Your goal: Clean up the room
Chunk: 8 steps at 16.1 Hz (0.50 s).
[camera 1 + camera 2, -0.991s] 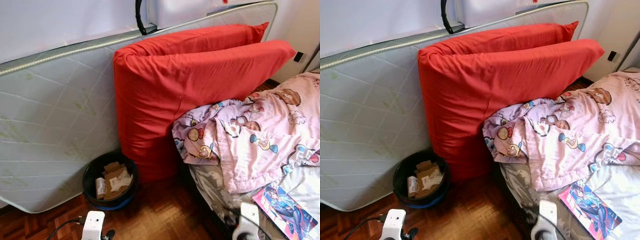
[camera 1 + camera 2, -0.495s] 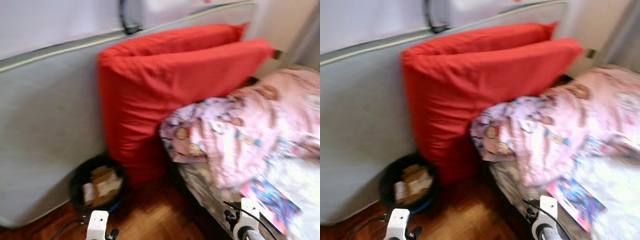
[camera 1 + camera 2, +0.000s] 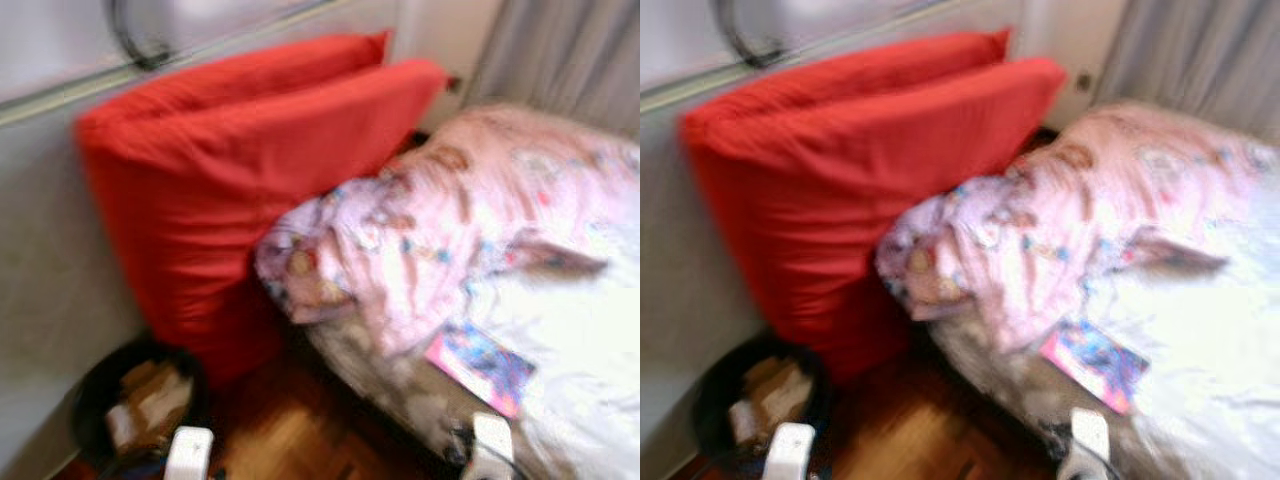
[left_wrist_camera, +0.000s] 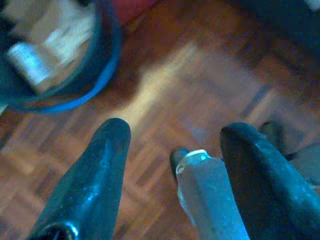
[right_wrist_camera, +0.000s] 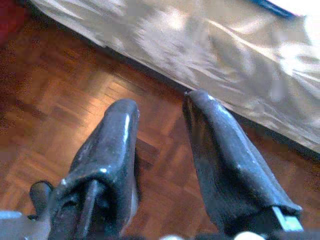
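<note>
Beside the bed point(image 3: 560, 340), on its left, two red cushions point(image 3: 240, 190) lean against a pale upright mattress point(image 3: 40, 270), and a pink patterned blanket point(image 3: 430, 230) is bunched on the bed with a colourful magazine point(image 3: 480, 367) near its edge. Left of the bed's foot, a dark bin point(image 4: 60, 55) of cardboard scraps stands on the parquet floor point(image 4: 200, 65). My left gripper point(image 4: 172, 145) hangs above that floor near the bin, fingers apart and empty. My right gripper point(image 5: 160, 125) hangs over the floor just beside the bed's side, fingers parted, holding nothing.
</note>
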Available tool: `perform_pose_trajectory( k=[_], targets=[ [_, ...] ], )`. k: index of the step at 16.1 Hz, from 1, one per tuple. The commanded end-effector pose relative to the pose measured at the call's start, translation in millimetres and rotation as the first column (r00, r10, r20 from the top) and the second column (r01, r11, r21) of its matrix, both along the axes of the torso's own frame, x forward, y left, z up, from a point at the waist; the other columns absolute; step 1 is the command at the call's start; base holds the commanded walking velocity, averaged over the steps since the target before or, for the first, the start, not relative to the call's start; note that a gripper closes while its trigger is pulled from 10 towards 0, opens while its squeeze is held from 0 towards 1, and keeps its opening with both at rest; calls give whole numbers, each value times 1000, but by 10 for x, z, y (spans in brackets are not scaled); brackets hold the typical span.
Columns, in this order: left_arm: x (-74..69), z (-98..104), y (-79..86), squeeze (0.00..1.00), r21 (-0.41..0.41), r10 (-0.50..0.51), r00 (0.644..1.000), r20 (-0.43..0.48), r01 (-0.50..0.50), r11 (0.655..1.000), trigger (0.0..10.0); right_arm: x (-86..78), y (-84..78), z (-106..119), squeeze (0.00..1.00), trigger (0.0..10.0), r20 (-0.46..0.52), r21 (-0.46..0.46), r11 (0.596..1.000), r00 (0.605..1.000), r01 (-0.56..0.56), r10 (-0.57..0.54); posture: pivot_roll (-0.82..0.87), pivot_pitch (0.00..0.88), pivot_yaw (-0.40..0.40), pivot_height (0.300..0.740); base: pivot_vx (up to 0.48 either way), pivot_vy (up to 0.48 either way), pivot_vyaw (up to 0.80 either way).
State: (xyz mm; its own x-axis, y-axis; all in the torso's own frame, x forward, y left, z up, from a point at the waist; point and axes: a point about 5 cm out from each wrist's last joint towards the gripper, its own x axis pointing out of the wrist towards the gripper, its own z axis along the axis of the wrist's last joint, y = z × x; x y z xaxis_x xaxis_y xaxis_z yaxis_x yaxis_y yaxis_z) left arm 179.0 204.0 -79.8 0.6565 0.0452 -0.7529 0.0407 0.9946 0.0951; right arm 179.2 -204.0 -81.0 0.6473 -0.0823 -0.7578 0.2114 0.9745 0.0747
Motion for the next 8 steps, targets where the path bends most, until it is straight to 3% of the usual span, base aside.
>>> perform_pose_trajectory(
  k=[1,8],
  targets=[
    [-48,-21,21,0,4,-7,1000,-21,8,1000,10000,10,-7,7,0,10000,5,-4,1000,1000,-5,5,-29,82,-54,740,0,0,-731],
    [-21,-4,26,0,-27,16,1000,-1,-16,1000,10000,16,-15,11,0,10000,5,-6,1000,1000,-10,10,-23,86,-48,740,0,0,-731]
  ],
)
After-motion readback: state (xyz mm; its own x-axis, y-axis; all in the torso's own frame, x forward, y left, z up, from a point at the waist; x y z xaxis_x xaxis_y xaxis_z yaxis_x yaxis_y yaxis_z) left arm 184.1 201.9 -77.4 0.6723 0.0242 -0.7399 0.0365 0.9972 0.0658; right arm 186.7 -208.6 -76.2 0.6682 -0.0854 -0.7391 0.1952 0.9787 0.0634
